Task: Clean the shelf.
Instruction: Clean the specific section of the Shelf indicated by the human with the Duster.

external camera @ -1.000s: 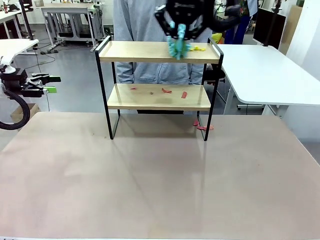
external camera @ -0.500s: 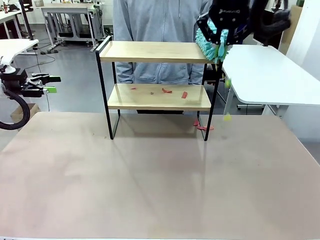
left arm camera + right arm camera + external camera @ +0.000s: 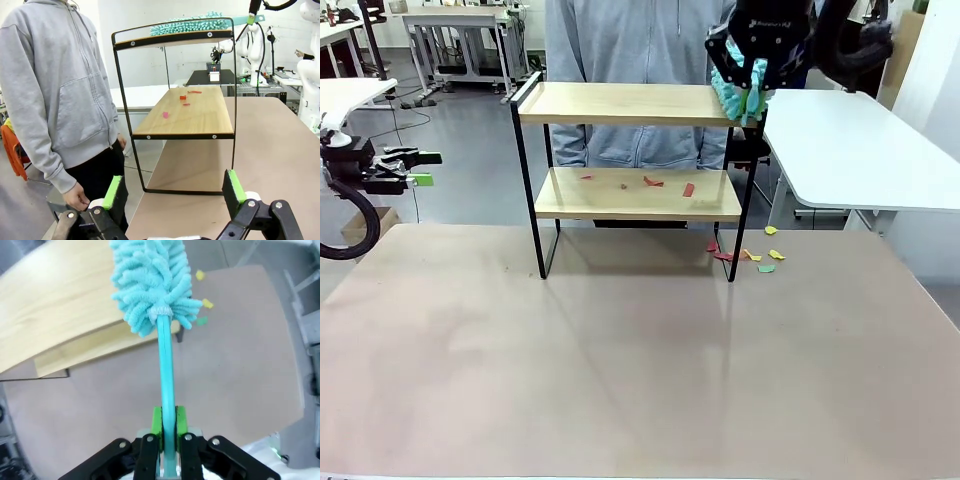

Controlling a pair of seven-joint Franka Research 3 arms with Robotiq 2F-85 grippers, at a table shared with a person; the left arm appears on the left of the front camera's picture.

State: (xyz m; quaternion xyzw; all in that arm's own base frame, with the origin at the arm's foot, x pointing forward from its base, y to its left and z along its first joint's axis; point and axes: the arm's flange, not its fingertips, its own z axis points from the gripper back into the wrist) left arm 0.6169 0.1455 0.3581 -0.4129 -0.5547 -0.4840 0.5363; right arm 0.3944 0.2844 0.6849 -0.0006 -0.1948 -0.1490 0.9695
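The right claw (image 3: 168,421) is clamped tight on the teal handle of a fluffy duster (image 3: 150,285), and its sweep has just run off the right end of the shelf (image 3: 580,104). A second ago the duster sat mid-board with little yellow bits beside it. Now the top board (image 3: 650,104) looks bare, and yellow and green scraps (image 3: 760,258) lie on the brown table (image 3: 620,360) just beside the shelf's right foot. So the upper tier seems done. The duster head hangs at the board's right corner; whether it touches the rail or sits just past it I can't quite tell from here.

The shelf stands upright at the far middle of the table. Its lower board (image 3: 570,200) still carries red scraps (image 3: 653,182) toward the middle and right, so I'd say half the job remains. Getting at them looks awkward: the top board roofs that tier but the frame leaves the ends open, so the duster would likely have to go in from the front or a side.

The left claw (image 3: 420,168) hangs well off to the left, jaws wide apart, holding nothing. A person in a grey hoodie (image 3: 620,40) stands right behind the shelf, hand (image 3: 80,197) down, close to any sweep that pushes through the back.
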